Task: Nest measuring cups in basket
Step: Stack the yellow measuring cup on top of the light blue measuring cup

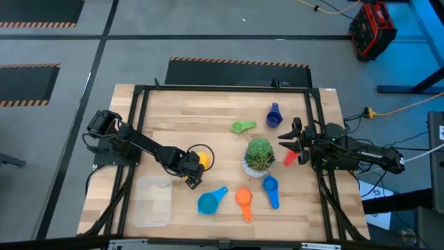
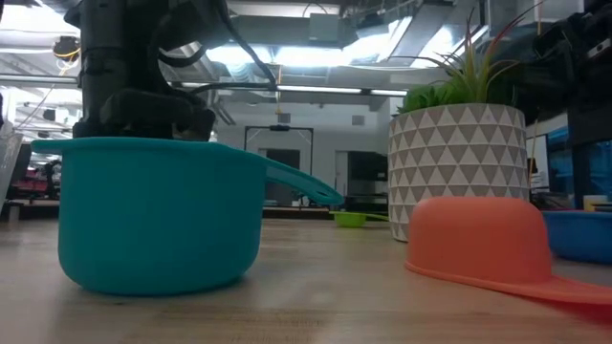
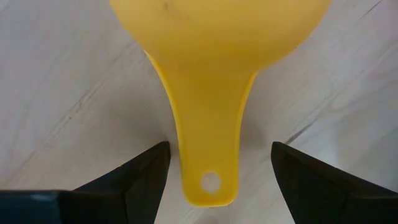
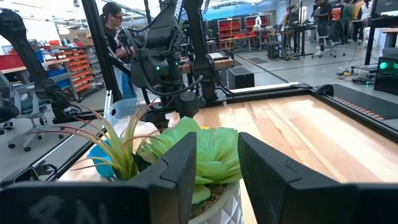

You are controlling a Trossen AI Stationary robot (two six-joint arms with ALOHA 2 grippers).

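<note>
Cups: 7 (image 1: pixel 211 201) on table (image 1: pixel 208 111), 1 basket (image 1: pixel 152 201), 1 plant (image 1: pixel 259 155)

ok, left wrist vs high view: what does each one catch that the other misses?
Only the left wrist view: the hole at the end of the yellow measuring cup's handle, which lies between the open left gripper's fingers, not yet pinched.

Only the high view: the clear basket, potted plant, the green, orange, red and blue cups, and the right gripper beside the plant.

Both: the yellow cup on the wooden table.
</note>
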